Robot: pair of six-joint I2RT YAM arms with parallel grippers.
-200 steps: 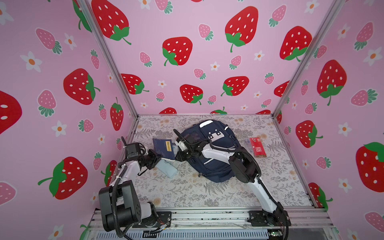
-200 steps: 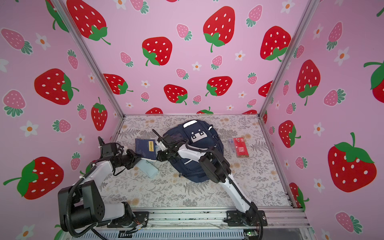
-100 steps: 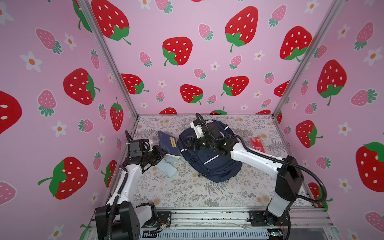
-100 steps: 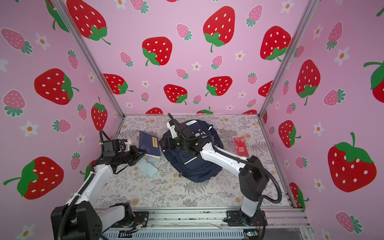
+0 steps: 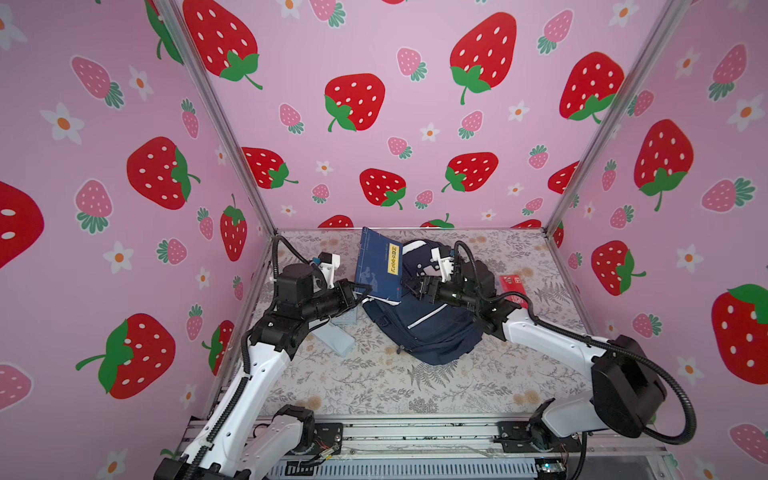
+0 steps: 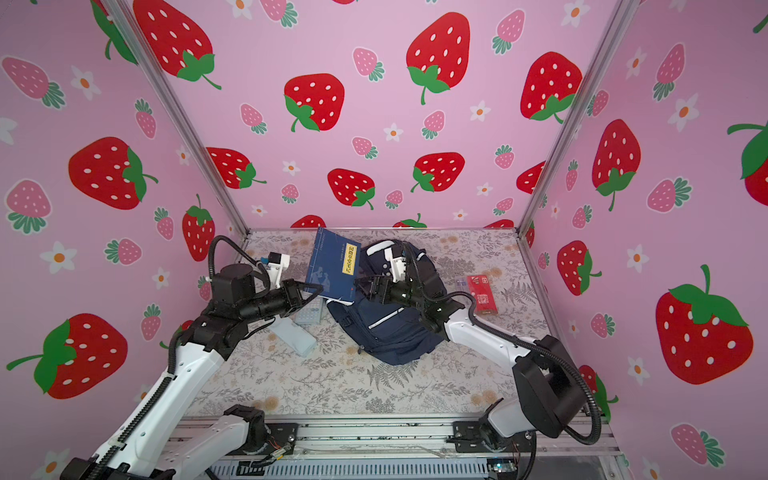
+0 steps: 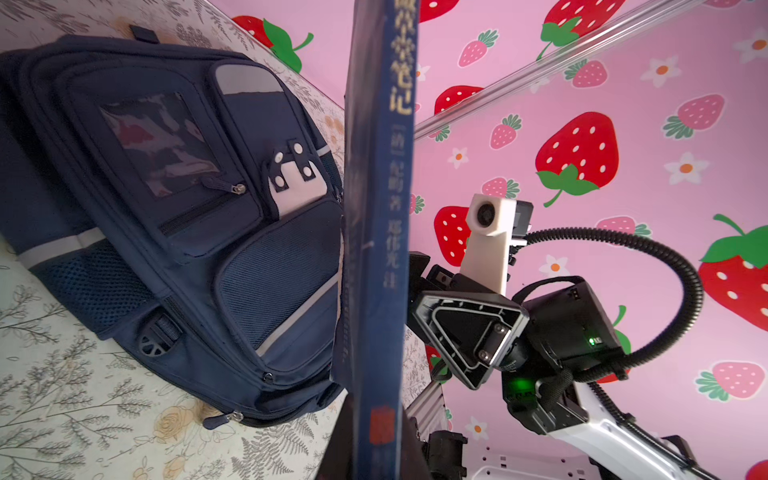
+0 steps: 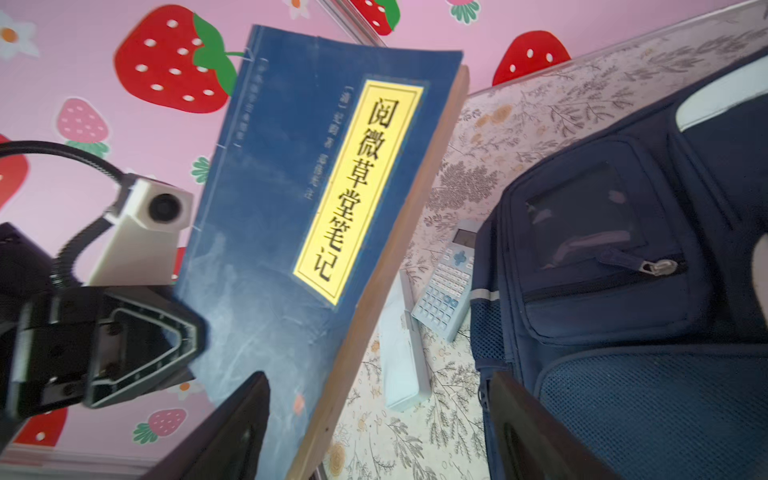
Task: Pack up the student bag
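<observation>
The student bag (image 5: pixel 432 332) (image 6: pixel 390 336), a navy backpack, lies flat on the floral table, and its zips look closed in the left wrist view (image 7: pixel 249 270). My left gripper (image 5: pixel 360 291) (image 7: pixel 374 444) is shut on the lower end of a blue book (image 5: pixel 376 266) (image 6: pixel 332 266) with a yellow title label. It holds the book upright in the air beside the bag's left edge. My right gripper (image 5: pixel 409 286) (image 8: pixel 380 399) hovers over the bag, open. The book's (image 8: pixel 291 199) near corner lies between the spread jaws.
A pale blue calculator (image 6: pixel 309 311) (image 8: pixel 446 286) and a pale blue pencil case (image 6: pixel 293 336) (image 8: pixel 403 353) lie on the table under the left arm. A red box (image 5: pixel 513 286) lies right of the bag. Pink strawberry walls close in three sides.
The left gripper raised the book from low on the table to upright in the air. The right gripper opened wide, left the bag's edge and now faces the book.
</observation>
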